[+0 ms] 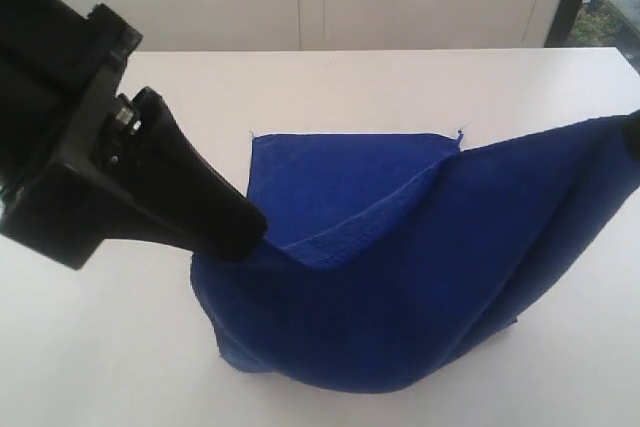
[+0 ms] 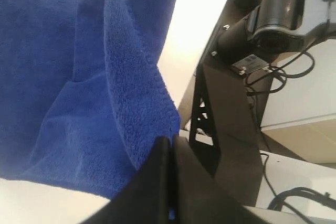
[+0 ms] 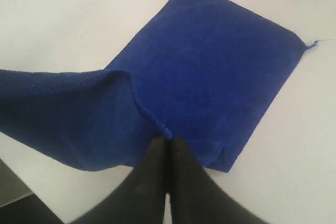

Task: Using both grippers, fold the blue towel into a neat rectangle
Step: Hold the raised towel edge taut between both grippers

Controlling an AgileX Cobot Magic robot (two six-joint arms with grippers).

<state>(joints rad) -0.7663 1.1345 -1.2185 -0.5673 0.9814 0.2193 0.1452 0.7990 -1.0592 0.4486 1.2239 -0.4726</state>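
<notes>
black, blocky left arm (image 1: 62,152) with tapered jaws (small silver screws (image 1: 121,119)).

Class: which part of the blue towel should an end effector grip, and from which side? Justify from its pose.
Grip the towel at the two ends of its raised edge, from the outer sides, where the left end effector and right end effector pinch it. That edge hangs free; the far half lies flat on the table, giving no lip.

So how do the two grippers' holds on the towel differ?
The left gripper pinches the blue towel high; the right gripper holds its end about as high. In the exterior view the left gripper looms large, the right gripper barely shows at the edge. Both have jaws shut on the lifted edge.
</notes>
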